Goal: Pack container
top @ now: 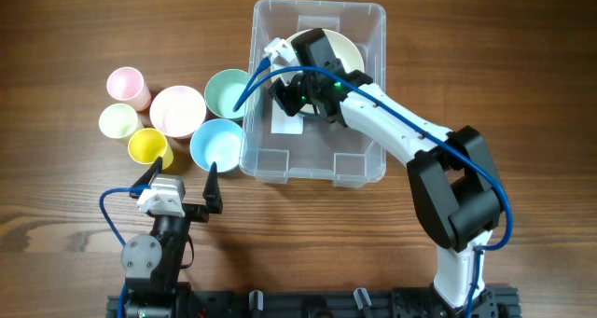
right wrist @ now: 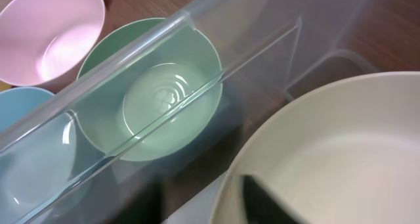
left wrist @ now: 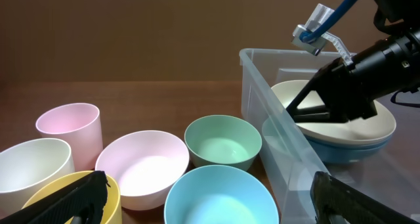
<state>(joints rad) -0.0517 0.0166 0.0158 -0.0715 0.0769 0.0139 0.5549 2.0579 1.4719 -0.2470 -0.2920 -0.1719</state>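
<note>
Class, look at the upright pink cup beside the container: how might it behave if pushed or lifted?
The pink cup stands upright with tall sides, so a high push would probably tip it. Its smooth, glossy wall may slip between fingers. The thin rim suggests it is light.

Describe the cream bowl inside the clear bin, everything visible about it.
The cream bowl is round, smooth and plain off-white, plastic by the look of it, upright and empty. It sits nested in a light blue bowl at the end of the clear container farthest from the robot, with its rim just above the blue one's. The right claw reaches over its rim with jaws apart, one finger inside the bowl. Whether it touches the bowl is unclear.
</note>
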